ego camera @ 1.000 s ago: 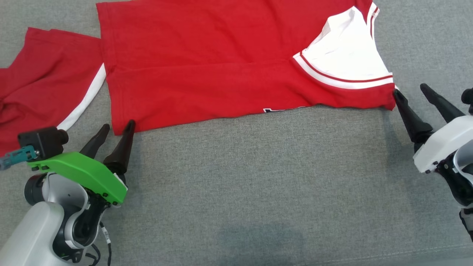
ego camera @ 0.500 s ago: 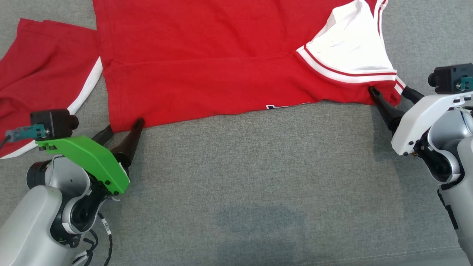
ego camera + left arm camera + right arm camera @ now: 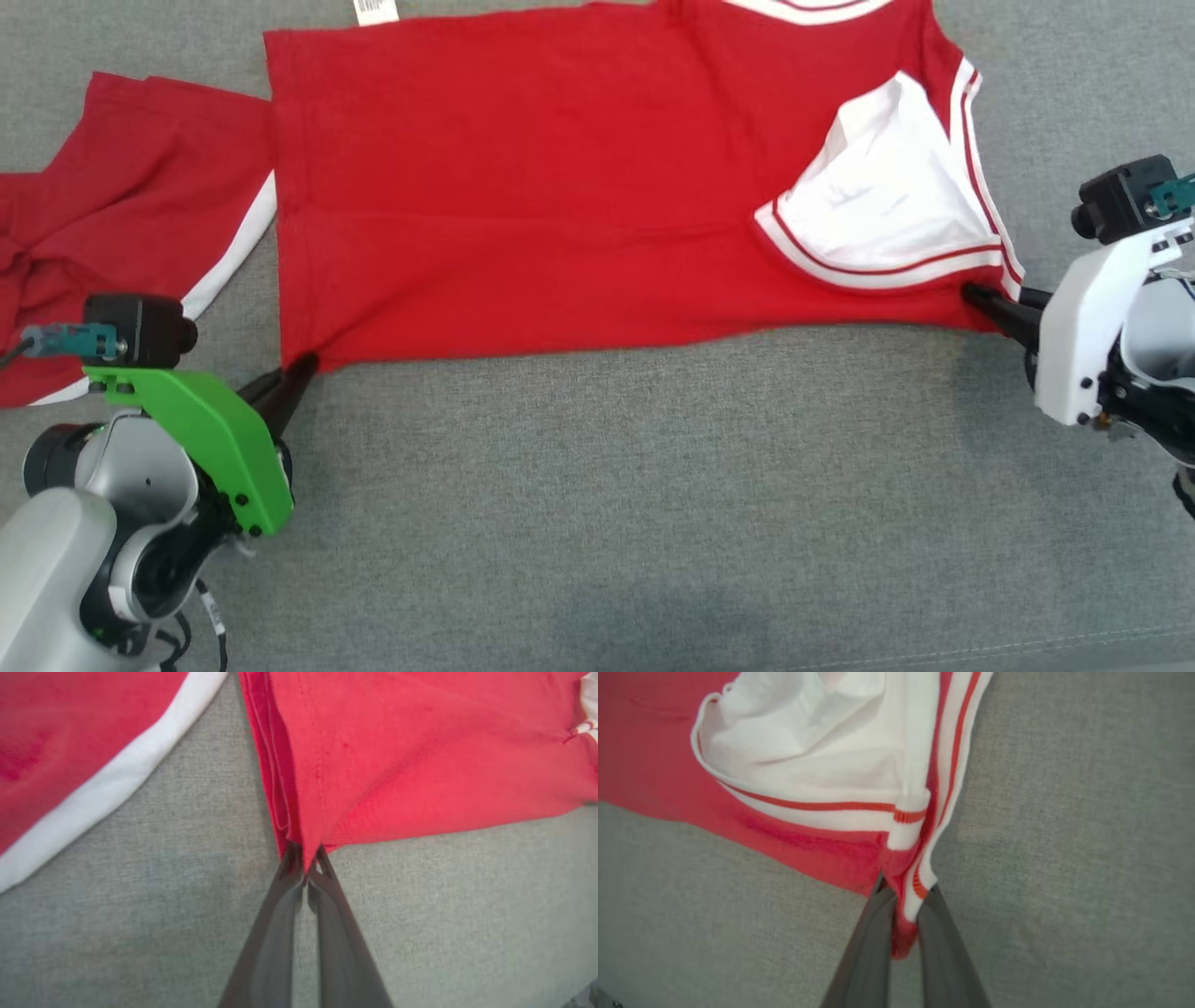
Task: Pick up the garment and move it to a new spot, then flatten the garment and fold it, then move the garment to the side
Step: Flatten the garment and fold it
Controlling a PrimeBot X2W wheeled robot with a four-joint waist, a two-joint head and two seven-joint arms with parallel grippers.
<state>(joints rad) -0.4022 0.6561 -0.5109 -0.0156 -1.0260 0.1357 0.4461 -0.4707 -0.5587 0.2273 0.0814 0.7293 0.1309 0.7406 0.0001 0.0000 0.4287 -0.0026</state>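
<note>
The garment lies spread out beyond both grippers. The left gripper is clamped on its near-left corner, the right gripper on its near-right corner.

We found the garment spread on the padded surface, ahead of both grippers. The left gripper pinched its near left corner and the right gripper its near right corner. More cloth lay to its left.

Perhaps a home — the surface is grey woven upholstery with a stitched seam, sofa-like.
</note>
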